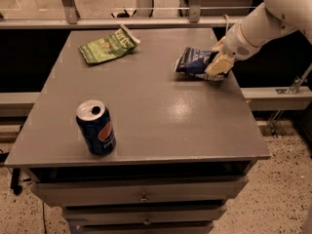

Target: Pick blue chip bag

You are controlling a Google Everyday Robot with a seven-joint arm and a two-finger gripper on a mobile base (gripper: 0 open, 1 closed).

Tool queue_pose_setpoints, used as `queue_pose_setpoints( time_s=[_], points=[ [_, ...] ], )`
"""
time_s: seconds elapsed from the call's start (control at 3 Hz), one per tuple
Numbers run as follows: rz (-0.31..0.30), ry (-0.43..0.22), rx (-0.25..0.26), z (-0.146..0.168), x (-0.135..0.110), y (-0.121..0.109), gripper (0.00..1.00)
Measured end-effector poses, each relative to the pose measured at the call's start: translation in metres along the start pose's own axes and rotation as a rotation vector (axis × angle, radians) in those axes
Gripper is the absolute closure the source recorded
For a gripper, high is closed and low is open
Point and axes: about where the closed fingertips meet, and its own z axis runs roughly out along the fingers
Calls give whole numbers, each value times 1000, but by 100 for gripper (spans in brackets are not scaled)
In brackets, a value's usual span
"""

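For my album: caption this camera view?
Gripper at the blue chip bag on a grey table; green bag and can sit apart.

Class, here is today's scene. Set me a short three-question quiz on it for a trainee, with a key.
1. Fill the gap: in the camera view, the flat green chip bag lies near the far ____ corner of the grey table.
2. True or false: the blue soda can lies on its side.
3. The robot's pincer is at the right end of which item? A) green chip bag B) blue soda can C) crumpled dark-blue foil chip bag
Key: 1 left; 2 false; 3 C.
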Motion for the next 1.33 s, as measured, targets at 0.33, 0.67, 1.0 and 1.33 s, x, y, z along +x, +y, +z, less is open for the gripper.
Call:
queue_pose_setpoints(
  time_s=[0.33,0.67,1.0,1.33],
  points=[
    [-30,-82,-22,-20,-22,4,98],
    [-34,-204,-38,-44,-44,4,100],
    [-27,-340,-42,-69,-72,-2,100],
    [-29,-365,-38,-75,-79,-4,100]
  ],
)
